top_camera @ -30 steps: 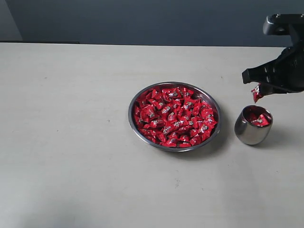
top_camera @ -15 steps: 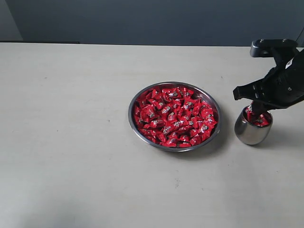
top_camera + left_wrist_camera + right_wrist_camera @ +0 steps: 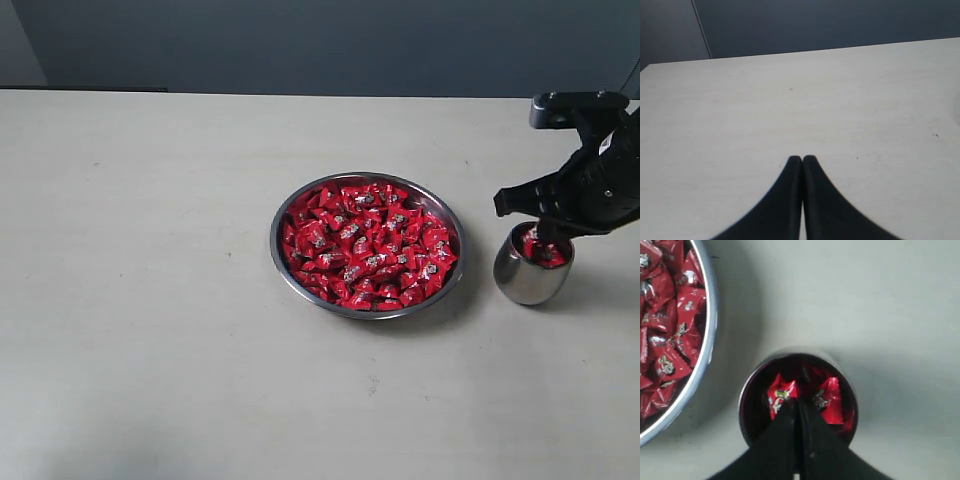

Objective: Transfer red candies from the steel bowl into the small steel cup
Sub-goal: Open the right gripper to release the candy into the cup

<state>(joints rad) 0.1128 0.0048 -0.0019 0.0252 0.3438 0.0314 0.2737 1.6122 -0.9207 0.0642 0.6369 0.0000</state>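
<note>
The steel bowl (image 3: 275, 245) sits mid-table, heaped with red candies (image 3: 370, 245). To its right stands the small steel cup (image 3: 520, 283) with a few red candies inside. My right gripper (image 3: 541, 236) hangs with its tips at the cup's mouth, shut on a red candy (image 3: 781, 392). In the right wrist view the closed tips (image 3: 797, 402) sit over the cup (image 3: 742, 405), with another candy (image 3: 830, 400) lying inside it and the bowl's rim (image 3: 710, 340) beside it. My left gripper (image 3: 802, 159) is shut and empty over bare table, out of the exterior view.
The pale table (image 3: 150, 300) spreads wide to the left of the bowl and in front of it. A dark wall (image 3: 300, 40) runs along the table's far edge. The cup stands close to the table's right side.
My right gripper came down and slightly left with the candy, from above and beside the cup to its mouth. In the last half second it barely shifted.
</note>
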